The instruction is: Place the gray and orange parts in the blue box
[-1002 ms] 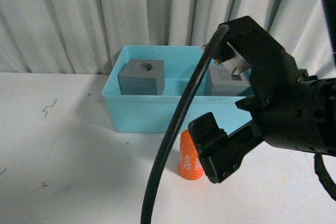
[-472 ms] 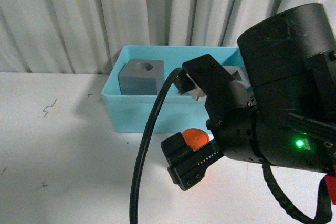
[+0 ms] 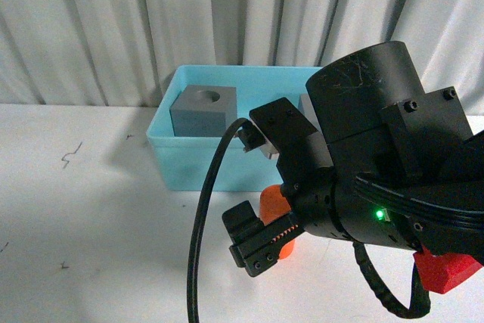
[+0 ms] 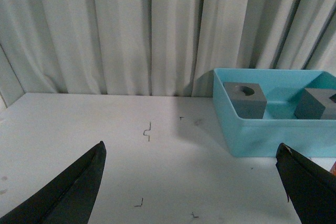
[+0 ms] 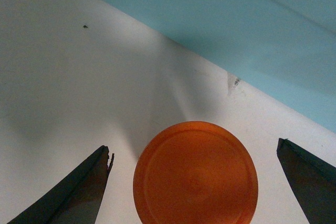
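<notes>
The orange cylinder (image 3: 270,203) stands on the white table just in front of the blue box (image 3: 189,164), mostly hidden by my right arm. In the right wrist view its round top (image 5: 195,179) sits between the spread fingers, clear of both. My right gripper (image 3: 263,193) is open, straddling it from above. The gray cube with the round recess (image 3: 203,111) sits in the box's left half. The cube with the square recess (image 4: 317,103) sits in its right half, seen in the left wrist view. My left gripper (image 4: 191,182) is open and empty over bare table, left of the box (image 4: 262,140).
A white curtain hangs behind the table. The box's front wall (image 5: 236,30) runs close beyond the cylinder. A black cable (image 3: 204,217) hangs from my right arm. Small dark marks (image 4: 147,131) dot the tabletop.
My right arm has swung down and left over the orange cylinder, now covering most of it and the right gray cube in the front view. The cubes and box have not moved.
</notes>
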Action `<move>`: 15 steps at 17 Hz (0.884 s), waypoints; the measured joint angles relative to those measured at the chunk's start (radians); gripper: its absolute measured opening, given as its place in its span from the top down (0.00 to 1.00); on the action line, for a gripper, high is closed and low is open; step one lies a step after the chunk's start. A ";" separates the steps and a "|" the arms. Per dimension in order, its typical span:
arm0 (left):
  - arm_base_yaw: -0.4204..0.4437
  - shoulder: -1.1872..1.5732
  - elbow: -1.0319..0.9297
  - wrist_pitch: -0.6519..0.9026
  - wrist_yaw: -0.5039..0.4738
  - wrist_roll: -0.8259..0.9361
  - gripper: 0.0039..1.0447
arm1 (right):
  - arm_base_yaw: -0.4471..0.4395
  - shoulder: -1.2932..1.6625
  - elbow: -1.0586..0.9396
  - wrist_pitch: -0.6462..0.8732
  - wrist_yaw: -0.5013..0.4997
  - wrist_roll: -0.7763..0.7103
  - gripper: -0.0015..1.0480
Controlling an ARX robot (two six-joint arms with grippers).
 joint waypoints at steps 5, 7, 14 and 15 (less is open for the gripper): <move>0.000 0.000 0.000 0.000 0.000 0.000 0.06 | -0.002 0.004 0.014 0.005 -0.004 0.024 0.38; 0.000 0.000 0.000 0.000 0.000 0.000 0.06 | -0.009 -0.019 -0.015 0.015 -0.010 0.029 0.54; 0.000 0.000 0.000 0.000 0.000 0.000 0.06 | -0.110 -0.447 -0.047 -0.024 -0.119 0.084 0.54; 0.000 0.000 0.000 0.000 0.000 0.000 0.06 | -0.122 -0.462 -0.027 -0.023 -0.119 0.082 0.54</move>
